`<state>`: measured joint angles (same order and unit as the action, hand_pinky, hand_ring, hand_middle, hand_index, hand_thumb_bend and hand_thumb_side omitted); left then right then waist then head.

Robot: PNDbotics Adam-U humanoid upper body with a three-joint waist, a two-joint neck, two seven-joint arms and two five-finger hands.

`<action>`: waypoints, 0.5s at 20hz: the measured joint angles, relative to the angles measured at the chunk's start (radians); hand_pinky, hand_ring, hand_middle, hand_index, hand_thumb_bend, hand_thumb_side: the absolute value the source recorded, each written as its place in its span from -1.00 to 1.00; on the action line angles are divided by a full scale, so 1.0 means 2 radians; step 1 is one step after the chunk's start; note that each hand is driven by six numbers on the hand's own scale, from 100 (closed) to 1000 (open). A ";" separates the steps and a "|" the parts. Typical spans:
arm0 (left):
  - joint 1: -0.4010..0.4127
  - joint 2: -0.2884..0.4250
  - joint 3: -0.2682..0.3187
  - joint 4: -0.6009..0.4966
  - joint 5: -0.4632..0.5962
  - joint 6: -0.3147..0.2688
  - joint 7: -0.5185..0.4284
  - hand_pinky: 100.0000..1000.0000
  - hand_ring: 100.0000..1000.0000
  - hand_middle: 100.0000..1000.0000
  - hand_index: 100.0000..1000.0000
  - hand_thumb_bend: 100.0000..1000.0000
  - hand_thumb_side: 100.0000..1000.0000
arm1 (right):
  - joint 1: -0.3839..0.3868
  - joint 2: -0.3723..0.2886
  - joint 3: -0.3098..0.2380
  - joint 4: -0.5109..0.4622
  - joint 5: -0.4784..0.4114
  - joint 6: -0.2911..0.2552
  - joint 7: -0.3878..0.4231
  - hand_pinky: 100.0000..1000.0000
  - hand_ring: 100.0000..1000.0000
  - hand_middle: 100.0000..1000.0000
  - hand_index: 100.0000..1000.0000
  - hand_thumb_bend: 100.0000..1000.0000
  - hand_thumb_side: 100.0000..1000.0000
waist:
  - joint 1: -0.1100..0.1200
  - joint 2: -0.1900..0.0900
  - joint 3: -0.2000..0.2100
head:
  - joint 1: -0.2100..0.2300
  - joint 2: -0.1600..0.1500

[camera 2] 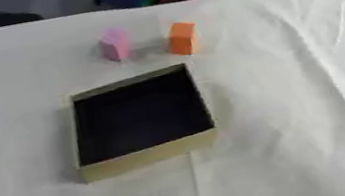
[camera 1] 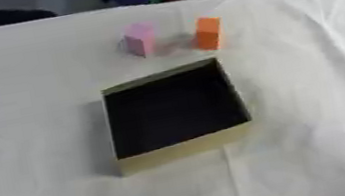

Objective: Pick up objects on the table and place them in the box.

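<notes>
Box [camera 1: 183, 150] open on white cloth [camera 1: 317, 94], pink block [camera 1: 140, 38] and orange block [camera 1: 208, 33] upright behind it, neither hand visible in either view

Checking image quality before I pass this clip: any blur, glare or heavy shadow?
Left eye view: soft all over, pink block and orange block with fuzzy edges, box inside too dark to read. Right eye view: same softness, white cloth bright but creases visible, no hard glare.

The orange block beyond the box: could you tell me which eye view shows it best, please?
Hardly any difference, but the right eye view shows the orange block nearer the picture's middle, upright beside the pink block. The left eye view shows it whole too, shifted right.
</notes>
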<state>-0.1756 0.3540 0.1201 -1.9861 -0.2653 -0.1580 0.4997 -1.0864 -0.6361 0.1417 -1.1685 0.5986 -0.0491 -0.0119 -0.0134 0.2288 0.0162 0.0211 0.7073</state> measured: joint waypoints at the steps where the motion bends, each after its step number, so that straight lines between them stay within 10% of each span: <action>1: 0.000 0.000 0.000 0.000 0.000 0.000 0.000 0.03 0.03 0.29 0.46 -1.00 0.76 | -0.008 0.003 0.000 0.020 0.009 -0.005 0.000 0.68 0.66 0.30 0.47 -1.00 1.00 | 0.000 0.000 0.001 | -0.001 -0.001; 10: -0.005 0.004 -0.003 0.000 0.000 -0.001 -0.003 0.03 0.03 0.29 0.46 -1.00 0.76 | -0.075 0.049 -0.023 0.208 0.155 -0.035 -0.016 0.65 0.69 0.39 0.48 -1.00 1.00 | 0.001 0.001 0.003 | -0.008 -0.006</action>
<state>-0.1854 0.3617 0.1137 -1.9861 -0.2652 -0.1607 0.4932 -1.2374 -0.5381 0.0957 -0.7523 0.9089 -0.1197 -0.0445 -0.0105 0.2314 0.0213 0.0060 0.6950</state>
